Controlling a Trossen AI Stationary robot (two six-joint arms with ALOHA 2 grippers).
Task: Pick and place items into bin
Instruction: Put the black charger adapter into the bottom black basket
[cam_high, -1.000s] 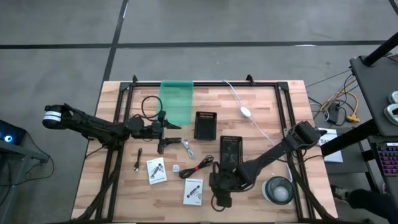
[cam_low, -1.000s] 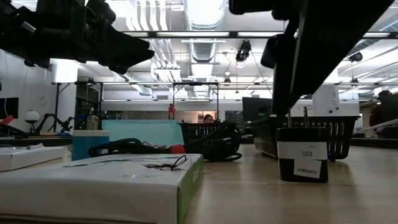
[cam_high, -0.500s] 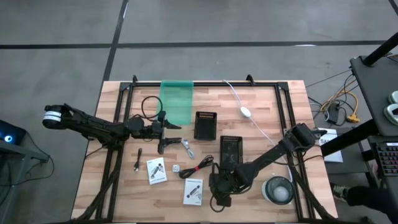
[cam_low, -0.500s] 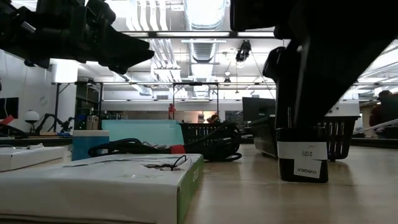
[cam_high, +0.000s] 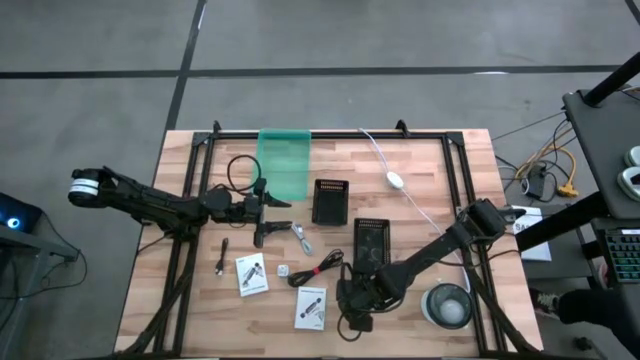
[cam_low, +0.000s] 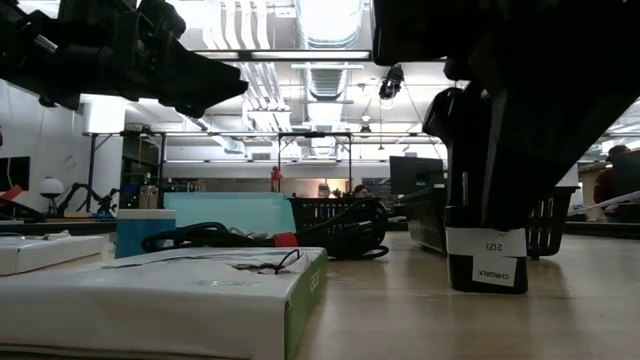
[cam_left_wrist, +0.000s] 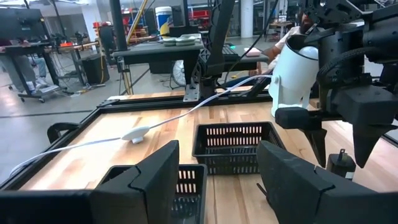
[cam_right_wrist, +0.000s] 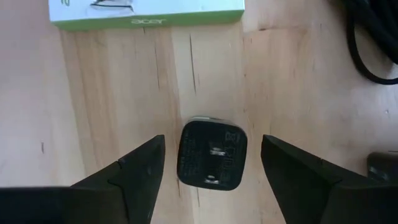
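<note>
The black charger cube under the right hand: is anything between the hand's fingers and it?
Nothing visible. The right hand is open directly above the black charger cube, one finger on each side, with bare wooden table around it. The white packet lies apart.

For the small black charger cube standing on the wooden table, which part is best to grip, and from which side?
Grip the small black charger cube across its two flat opposite sides, coming straight down from above. It stands upright, and the open right gripper already straddles it, one finger on each side.
</note>
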